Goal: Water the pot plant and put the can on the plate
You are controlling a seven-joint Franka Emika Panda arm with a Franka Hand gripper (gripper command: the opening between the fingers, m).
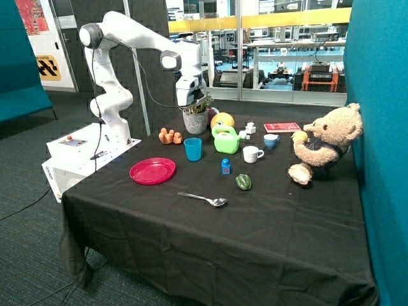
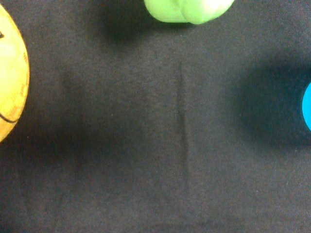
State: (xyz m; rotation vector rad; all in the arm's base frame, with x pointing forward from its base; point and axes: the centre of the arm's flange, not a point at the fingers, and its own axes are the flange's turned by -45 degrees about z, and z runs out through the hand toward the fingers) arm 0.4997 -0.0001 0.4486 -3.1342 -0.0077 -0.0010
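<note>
I see gripper [image 1: 191, 97] above pot plant [image 1: 196, 116], partly masking leaves; finger state: cannot tell. Can [image 1: 225, 139] stands on black cloth [image 1: 217, 236] beside yellow plush toy [image 1: 222, 119], apart from plate [image 1: 152, 171]. Plate bare. Blue cup [image 1: 192, 149] between plate and can. Wrist view: only cut-off edges of can [image 2: 187, 9], plush toy [image 2: 10, 73], cup [image 2: 307, 112].

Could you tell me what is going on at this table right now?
The arm's hand hangs above the pot plant at the back of the table, holding nothing that can be seen. The green can stands on the cloth beside the plant, next to a yellow toy. The pink plate lies bare nearer the front, so neither watering nor placing looks done.
</note>
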